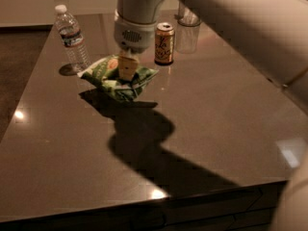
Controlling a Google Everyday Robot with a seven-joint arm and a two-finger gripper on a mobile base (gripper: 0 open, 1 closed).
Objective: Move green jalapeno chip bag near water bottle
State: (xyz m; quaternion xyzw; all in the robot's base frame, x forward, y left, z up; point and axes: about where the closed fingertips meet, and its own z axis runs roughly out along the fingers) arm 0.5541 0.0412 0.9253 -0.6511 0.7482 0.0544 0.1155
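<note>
The bag point(105, 76) is pinched tight in the tool point(126, 72), low over the tabletop point(216, 129), right beside the bottle point(71, 37). One more push that way could knock the bottle over. The can point(164, 43) stands close too.
</note>
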